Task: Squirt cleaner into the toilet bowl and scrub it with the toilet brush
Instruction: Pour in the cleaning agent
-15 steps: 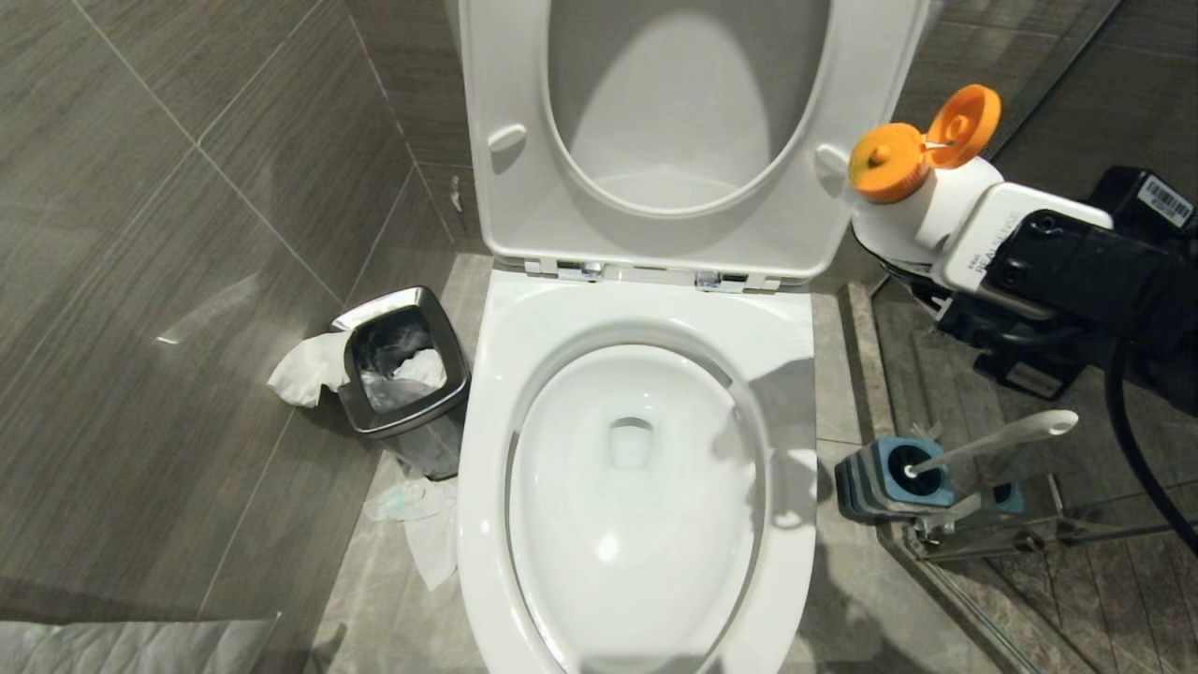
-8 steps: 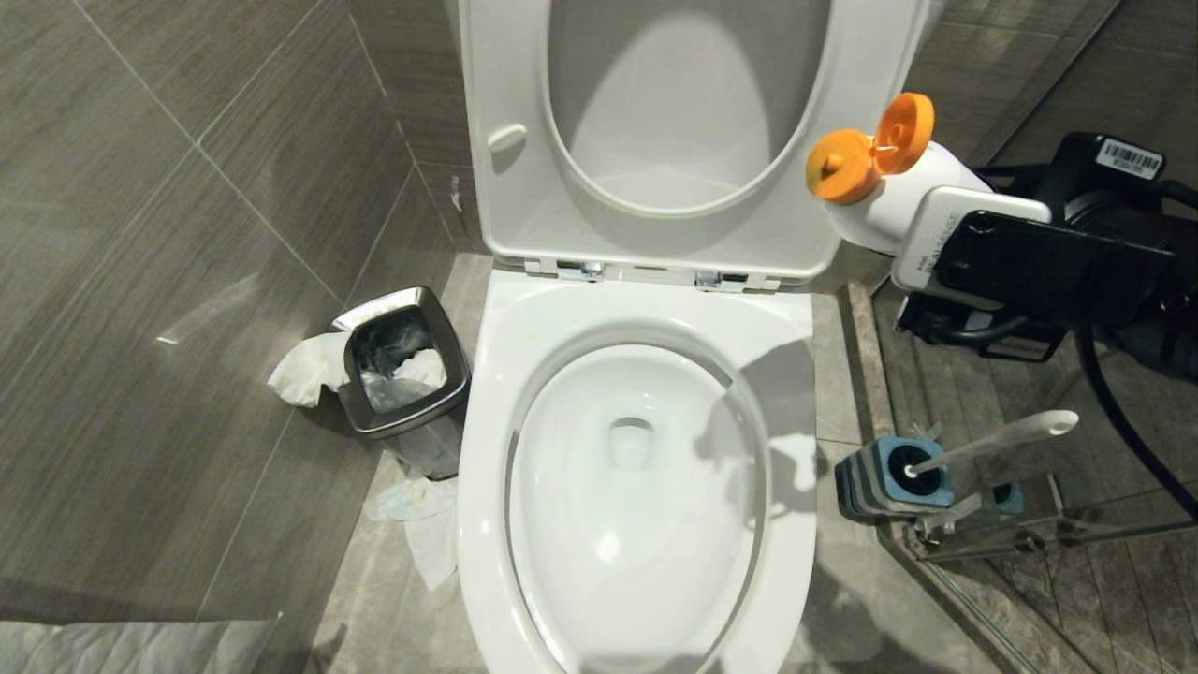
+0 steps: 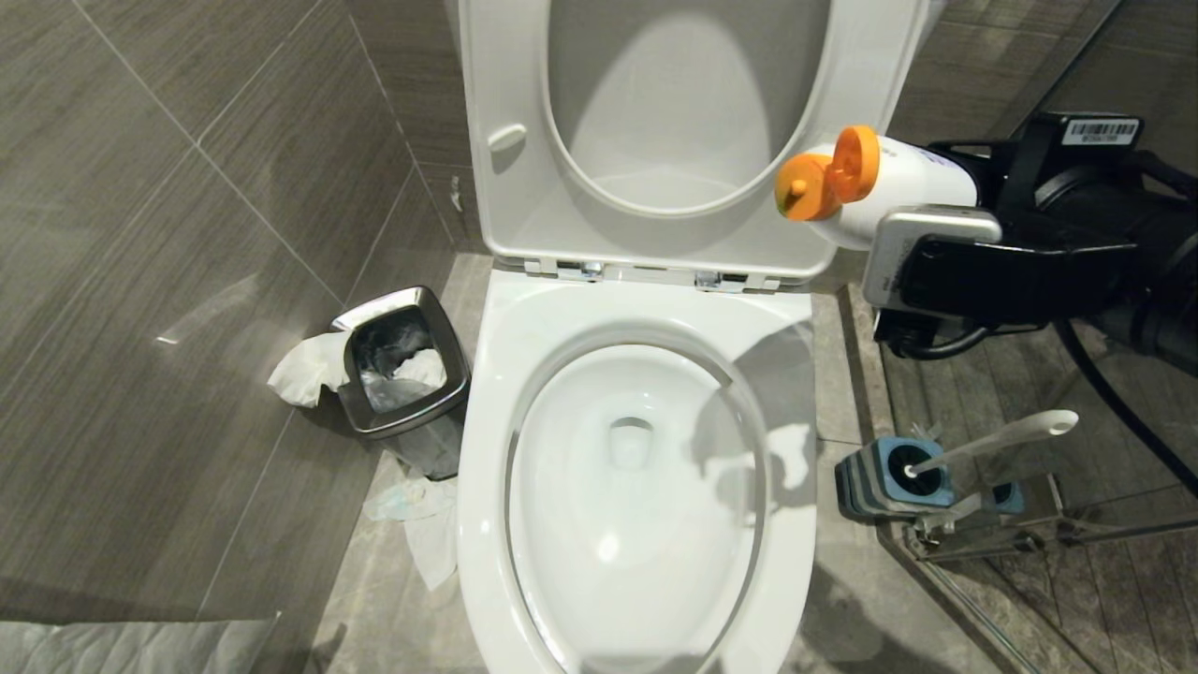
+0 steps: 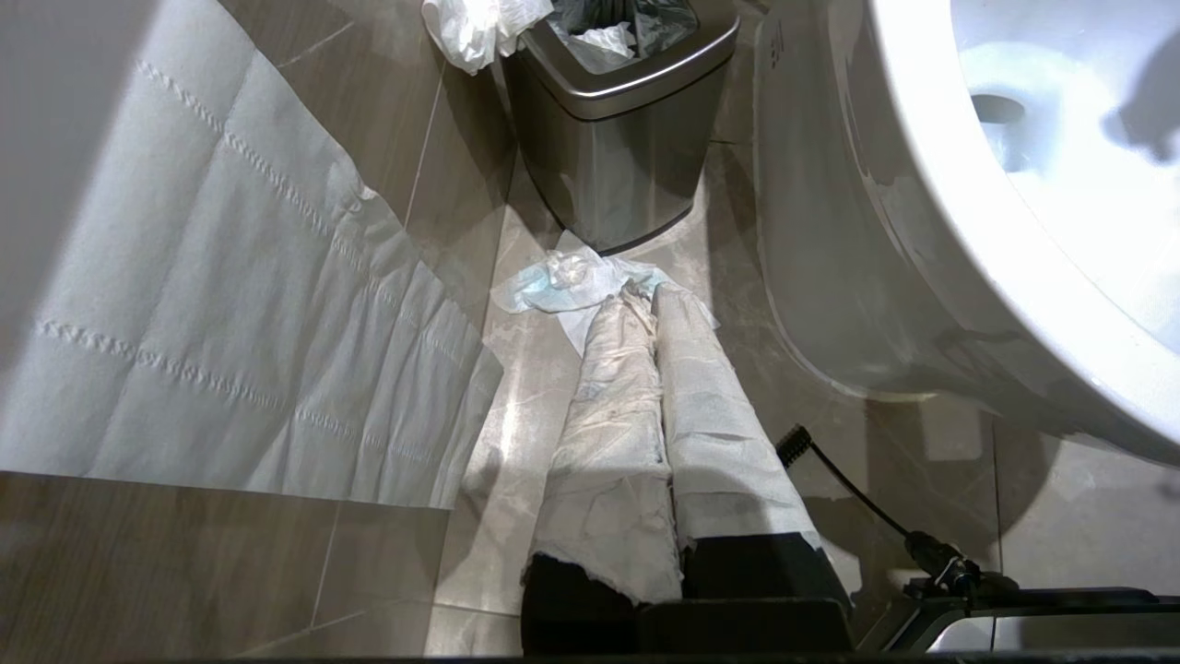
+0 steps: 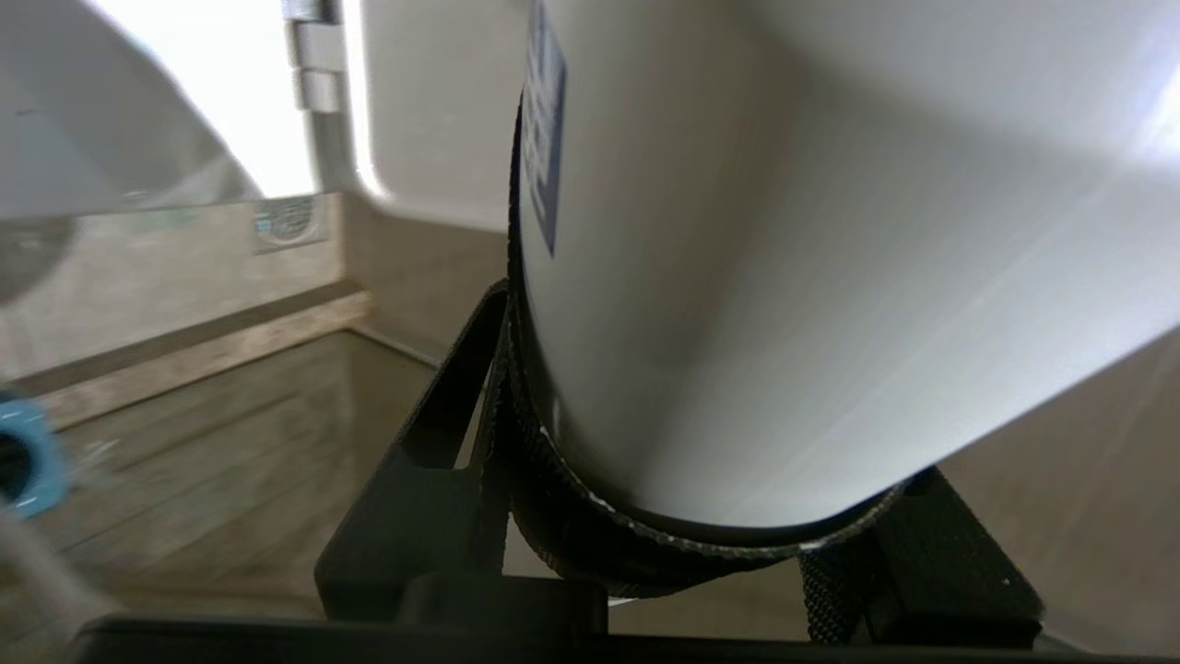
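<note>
The white toilet bowl [image 3: 496,374] fills the middle of the head view, seat and lid raised. My right gripper [image 3: 973,201] is shut on a white cleaner bottle [image 3: 903,183], held roughly level to the right of the raised seat, above the bowl's back right rim. Its orange flip cap [image 3: 824,178] hangs open and points left. In the right wrist view the bottle [image 5: 784,231] fills the right gripper [image 5: 710,443]. The toilet brush [image 3: 992,440] stands in its blue-topped holder [image 3: 889,477] on the floor, right of the bowl. My left gripper [image 4: 656,314], wrapped in tissue, is shut and parked low beside the bowl [image 4: 922,184].
A square steel waste bin [image 3: 402,365] stuffed with tissue stands left of the bowl, with crumpled paper [image 3: 421,524] on the floor by it. A glass partition [image 3: 1029,562] with metal brackets runs along the right. A paper sheet [image 4: 212,304] hangs near the left arm.
The right gripper has carried the bottle left toward the raised seat and rolled it from tilted upward to roughly level, with the cap now lower. The left arm has kept still.
</note>
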### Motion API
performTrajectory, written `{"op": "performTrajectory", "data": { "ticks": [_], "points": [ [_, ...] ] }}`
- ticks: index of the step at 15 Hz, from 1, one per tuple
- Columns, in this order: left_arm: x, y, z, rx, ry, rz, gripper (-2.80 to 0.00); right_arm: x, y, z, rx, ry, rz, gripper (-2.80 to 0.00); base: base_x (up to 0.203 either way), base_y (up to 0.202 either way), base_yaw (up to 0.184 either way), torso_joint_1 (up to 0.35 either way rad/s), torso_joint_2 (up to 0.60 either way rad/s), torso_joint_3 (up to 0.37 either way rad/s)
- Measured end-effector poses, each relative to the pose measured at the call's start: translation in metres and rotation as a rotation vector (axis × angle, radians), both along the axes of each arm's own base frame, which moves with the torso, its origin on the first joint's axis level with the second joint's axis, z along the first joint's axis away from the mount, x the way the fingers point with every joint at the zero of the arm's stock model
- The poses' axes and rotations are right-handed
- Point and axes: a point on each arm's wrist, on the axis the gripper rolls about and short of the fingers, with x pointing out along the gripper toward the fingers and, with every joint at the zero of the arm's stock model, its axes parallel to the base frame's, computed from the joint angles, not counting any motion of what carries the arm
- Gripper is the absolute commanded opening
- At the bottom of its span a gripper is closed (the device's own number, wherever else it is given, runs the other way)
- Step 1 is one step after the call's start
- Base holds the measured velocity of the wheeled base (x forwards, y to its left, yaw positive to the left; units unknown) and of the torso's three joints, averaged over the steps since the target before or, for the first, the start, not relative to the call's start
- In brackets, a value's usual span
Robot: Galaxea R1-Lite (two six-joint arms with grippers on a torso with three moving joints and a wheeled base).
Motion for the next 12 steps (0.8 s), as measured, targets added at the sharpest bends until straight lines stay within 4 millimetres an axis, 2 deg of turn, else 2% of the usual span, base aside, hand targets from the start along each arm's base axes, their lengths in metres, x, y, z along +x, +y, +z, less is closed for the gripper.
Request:
{"op": "performTrajectory", "data": {
  "ticks": [6, 12],
  "points": [
    [0.0, 0.0, 0.0, 0.0, 0.0, 0.0, -2.8, 0.02, 0.031, 0.001, 0.029, -0.202, 0.017, -2.8, 0.0, 0.0, 0.0, 0.0, 0.0, 0.0],
    [0.0, 0.0, 0.0, 0.0, 0.0, 0.001, -2.8, 0.016, 0.048, 0.001, -0.087, -0.259, -0.012, -2.8, 0.0, 0.0, 0.0, 0.0, 0.0, 0.0]
  ]
}}
